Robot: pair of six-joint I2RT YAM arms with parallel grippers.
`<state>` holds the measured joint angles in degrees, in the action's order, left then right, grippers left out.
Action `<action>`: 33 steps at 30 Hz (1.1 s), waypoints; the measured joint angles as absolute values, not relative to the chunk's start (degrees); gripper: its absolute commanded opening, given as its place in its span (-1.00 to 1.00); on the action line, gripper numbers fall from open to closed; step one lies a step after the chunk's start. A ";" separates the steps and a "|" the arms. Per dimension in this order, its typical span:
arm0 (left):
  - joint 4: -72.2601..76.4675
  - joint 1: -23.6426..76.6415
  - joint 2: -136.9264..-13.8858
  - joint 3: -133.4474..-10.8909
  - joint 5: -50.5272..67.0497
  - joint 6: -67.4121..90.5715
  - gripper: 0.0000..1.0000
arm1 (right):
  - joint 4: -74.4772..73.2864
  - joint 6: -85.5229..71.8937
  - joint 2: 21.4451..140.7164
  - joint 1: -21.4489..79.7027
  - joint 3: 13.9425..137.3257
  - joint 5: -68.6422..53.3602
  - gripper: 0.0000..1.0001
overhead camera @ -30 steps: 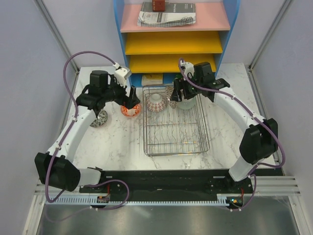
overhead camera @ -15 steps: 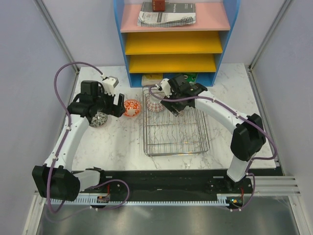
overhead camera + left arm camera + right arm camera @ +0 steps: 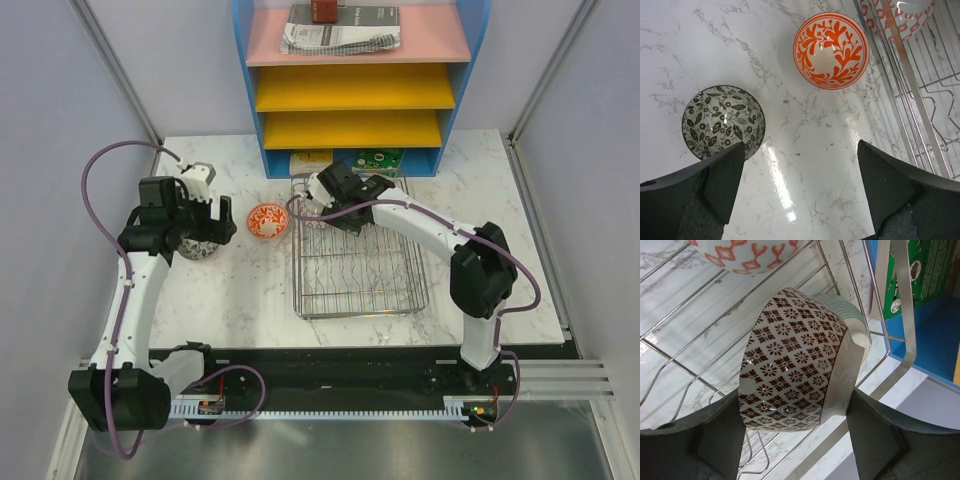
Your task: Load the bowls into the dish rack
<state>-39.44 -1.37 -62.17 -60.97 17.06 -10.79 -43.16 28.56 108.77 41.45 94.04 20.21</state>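
Chrome rack [image 3: 360, 270] loading is in hand: a dark-patterned bowl [image 3: 790, 365] is clamped in the right tool [image 3: 797, 395] at its far corner, release being required next; the left tool [image 3: 799, 150] is held wide above the grey bowl [image 3: 722, 122] on the desk [image 3: 790, 100].

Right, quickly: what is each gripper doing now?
Left gripper: open, holding nothing.
Right gripper: fingers closed on the brown-patterned bowl.

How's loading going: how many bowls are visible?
5: grey bowl and orange bowl on the table; white-red bowl, green bowl in the dish rack; maroon bowl in right gripper.
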 measured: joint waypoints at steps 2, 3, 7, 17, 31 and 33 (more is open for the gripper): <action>-39.53 -2.74 -62.15 -60.60 17.08 -10.79 0.99 | -43.11 29.98 109.71 42.61 94.04 22.24 -1.00; -39.59 -3.16 -62.13 -60.53 17.08 -10.79 0.99 | -43.13 30.30 110.15 43.03 94.04 22.83 -1.00; -39.97 -4.12 -62.04 -60.51 17.34 -10.81 0.99 | -43.53 30.65 112.40 44.62 95.20 25.78 -1.00; -40.25 -6.35 -61.17 -59.40 19.68 -10.83 0.99 | -43.79 28.05 115.31 46.61 96.49 29.76 -1.00; -40.12 -8.47 -60.93 -57.01 21.63 -11.70 0.99 | -44.45 24.64 117.95 49.04 96.29 32.05 -1.00; -40.10 -8.69 -60.90 -56.77 21.89 -11.77 0.99 | -44.38 24.34 117.95 49.04 96.07 32.42 -0.97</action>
